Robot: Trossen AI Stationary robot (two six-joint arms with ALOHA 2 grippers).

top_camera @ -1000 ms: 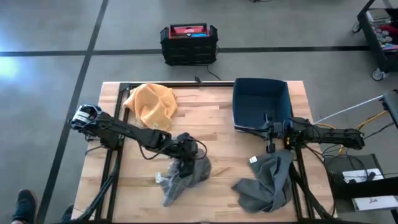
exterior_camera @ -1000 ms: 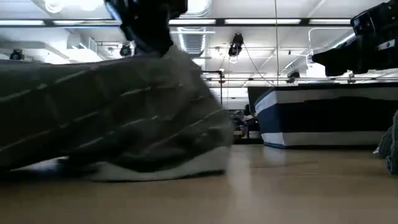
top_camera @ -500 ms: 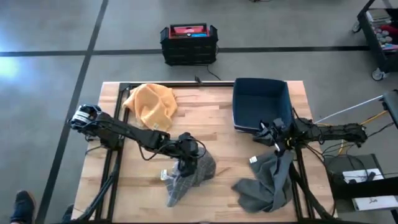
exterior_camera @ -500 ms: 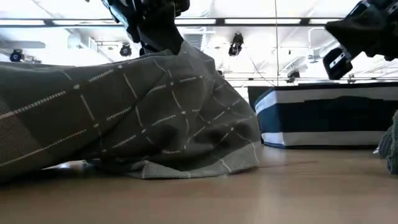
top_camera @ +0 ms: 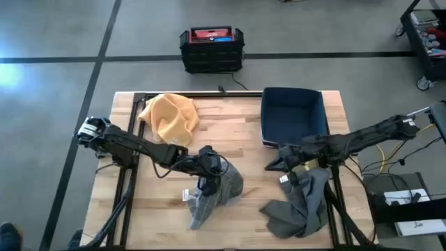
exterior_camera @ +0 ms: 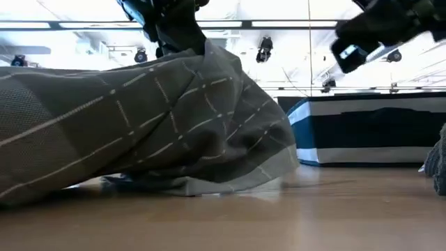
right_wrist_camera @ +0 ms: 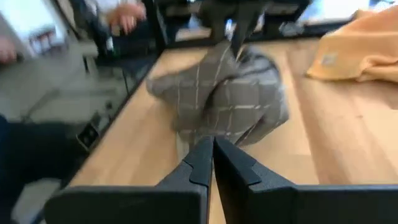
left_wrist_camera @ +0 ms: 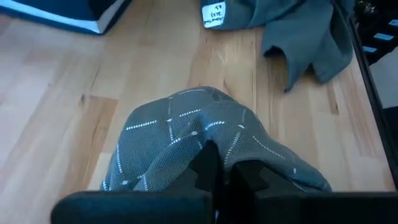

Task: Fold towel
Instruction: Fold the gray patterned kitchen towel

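A navy bin (top_camera: 293,115) sits at the desk's (top_camera: 244,132) far edge. An orange cloth (top_camera: 169,116) lies crumpled near it. A black crate (top_camera: 212,49) stands on the floor beyond.

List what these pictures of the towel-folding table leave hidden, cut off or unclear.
- Left gripper fingers: in the left wrist view, buried in the checked grey towel.
- Label text on the plain grey cloth: too small, left wrist view.
- People beyond the table: blurred, right wrist view.
- Blue bin contents: low view, its wall hides them.
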